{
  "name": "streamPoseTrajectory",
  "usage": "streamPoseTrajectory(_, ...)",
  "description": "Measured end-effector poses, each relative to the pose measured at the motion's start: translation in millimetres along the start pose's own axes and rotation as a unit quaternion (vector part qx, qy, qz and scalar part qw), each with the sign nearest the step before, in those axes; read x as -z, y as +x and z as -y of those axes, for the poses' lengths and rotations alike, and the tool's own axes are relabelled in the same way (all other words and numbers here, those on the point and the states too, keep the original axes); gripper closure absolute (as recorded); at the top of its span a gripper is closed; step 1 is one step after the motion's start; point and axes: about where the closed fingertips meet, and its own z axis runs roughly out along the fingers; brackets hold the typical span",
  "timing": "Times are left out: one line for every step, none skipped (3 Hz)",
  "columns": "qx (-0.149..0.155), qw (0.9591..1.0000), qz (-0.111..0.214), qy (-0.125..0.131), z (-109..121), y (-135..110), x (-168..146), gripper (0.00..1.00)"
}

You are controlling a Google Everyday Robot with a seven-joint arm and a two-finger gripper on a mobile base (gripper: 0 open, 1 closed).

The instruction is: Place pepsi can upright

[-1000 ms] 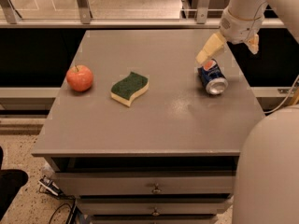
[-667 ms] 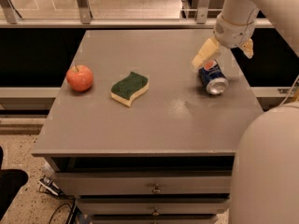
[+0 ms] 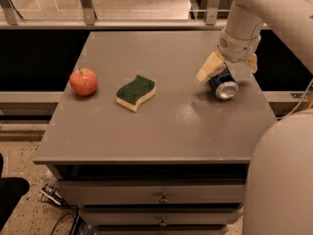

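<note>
pepsi can [image 3: 225, 85] lies on its side near the tabletop's [image 3: 146, 131] 3 o'clock edge; gripper [image 3: 227, 72] right over it, jaws spread astride, unclamped; likely light, thin-walled, slippery, rolls; grip mid-body gently.

Big white arm [image 3: 279, 6] is coming in from the top R corner of the view, sloping down & to the L. It's bending at the round wrist [image 3: 238, 39], which is pointing almost straight down. Gripper [image 3: 227, 74] is hanging right under the wrist, on the R side of the view, a bit above the middle, held low & facing down. Its 2 tan fingers [image 3: 210, 68] are standing apart: one is sticking out to the view's L w/ its tip slanting down, the other is peeking out on the view's R. A big white rounded body part [image 3: 286, 180] is filling the bottom R corner.
</note>
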Motion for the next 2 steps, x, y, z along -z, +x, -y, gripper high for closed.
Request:
streamPoseTrajectory(0.009,0.9999,-0.005,-0.007,-7.6,1.6,-14.0,0.17)
streamPoseTrajectory(0.009,0.9999,-0.003,-0.007,-8.0,-0.4,-16.4,0.39)
